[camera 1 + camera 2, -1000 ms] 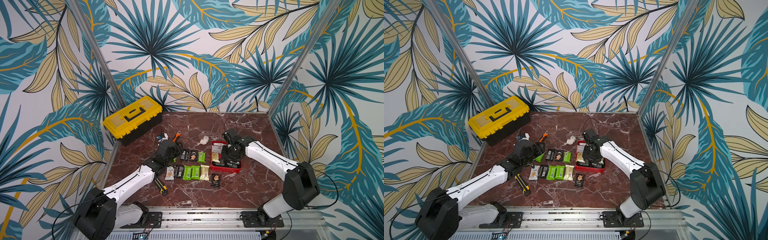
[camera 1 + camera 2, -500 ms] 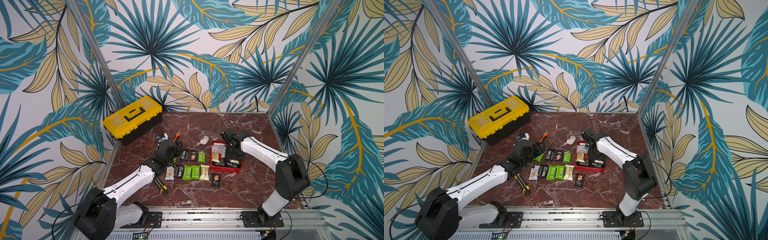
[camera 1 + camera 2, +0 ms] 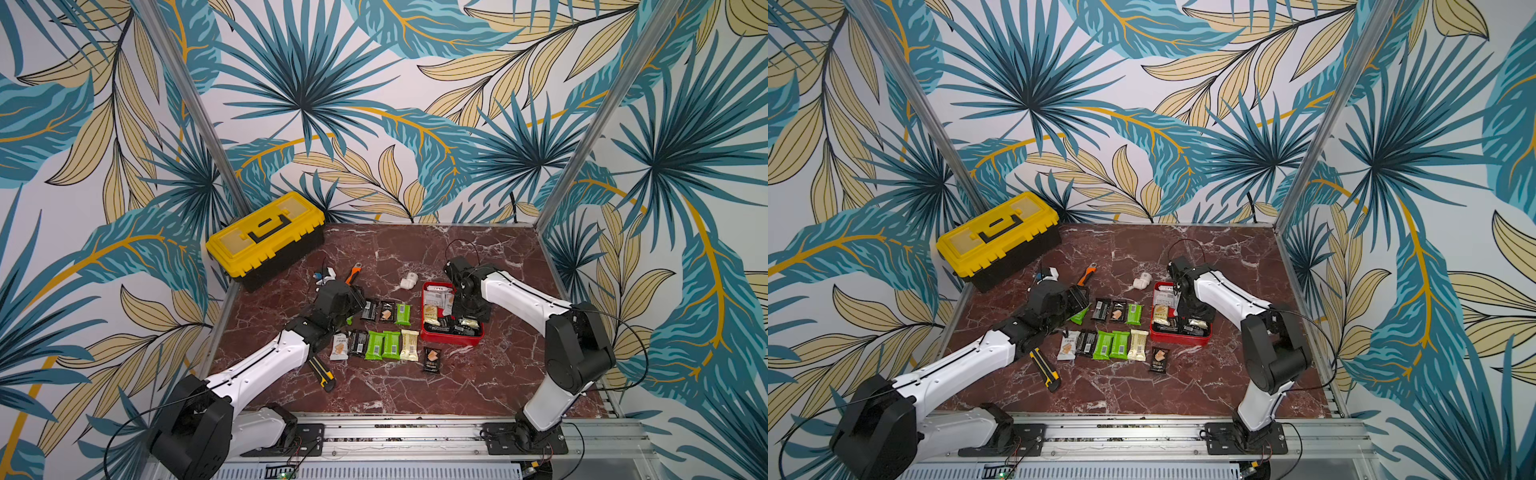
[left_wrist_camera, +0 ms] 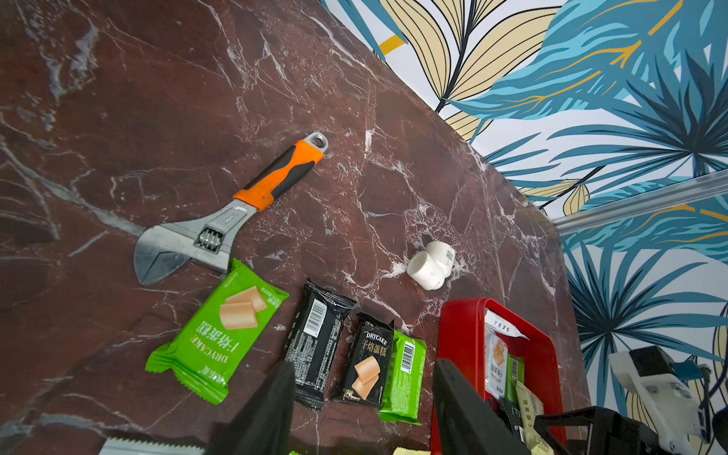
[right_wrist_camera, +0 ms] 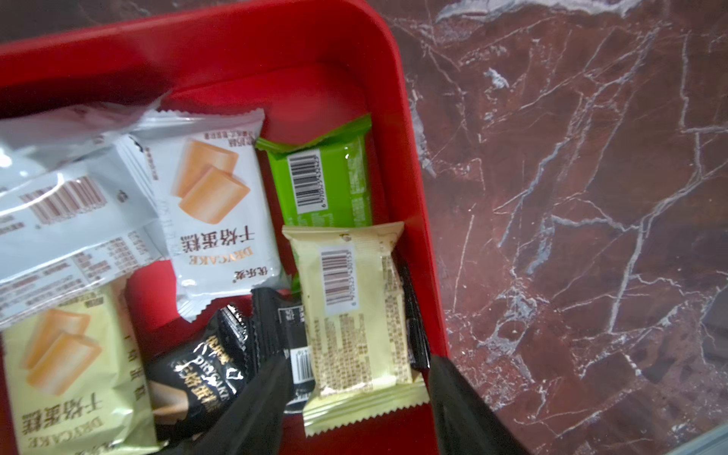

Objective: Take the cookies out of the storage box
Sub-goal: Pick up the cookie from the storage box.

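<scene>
01 — yellow-lidded black plastic toolbox (image 3: 266,232): far-left corner, lid down, well apart from the rest.

02 — left gripper (image 4: 362,364): black jaws moderately apart and empty, hovering over the upper row of laid-out packets.

03 — yellow-and-black utility knife (image 3: 322,370), beside the left arm, and steel adjustable wrench with orange-black handle (image 4: 232,220), behind the packets. Neither belongs to the job.

04 — cookies (image 3: 375,345): small rectangular wrapped packets in green, black, cream and white. Ten lie on the table in two rough rows left of the box. One lone black packet (image 3: 432,359) lies nearest the front. This share is judged done.

05 — white plastic pipe elbow (image 3: 409,281): behind the rows.

06 — storage box (image 3: 451,338): shallow red plastic with rounded corners, right of centre. At least seven packets lie overlapping inside, and the pile hides the exact count. Roughly half the task is judged left.

07 — right gripper (image 5: 356,360): inside the box by its right wall. Its jaws are wide, one on each side of the crimped end of a cream barcode-up packet (image 5: 354,307). It seems not yet pinched, though contact is hard to read.

08 — tabletop (image 3: 478,374): dark red marble pattern with white veins.

09 — enclosure: teal-and-beige palm-leaf wallpaper (image 3: 374,104), aluminium posts (image 3: 193,104), front mounting rail (image 3: 415,428).
</scene>
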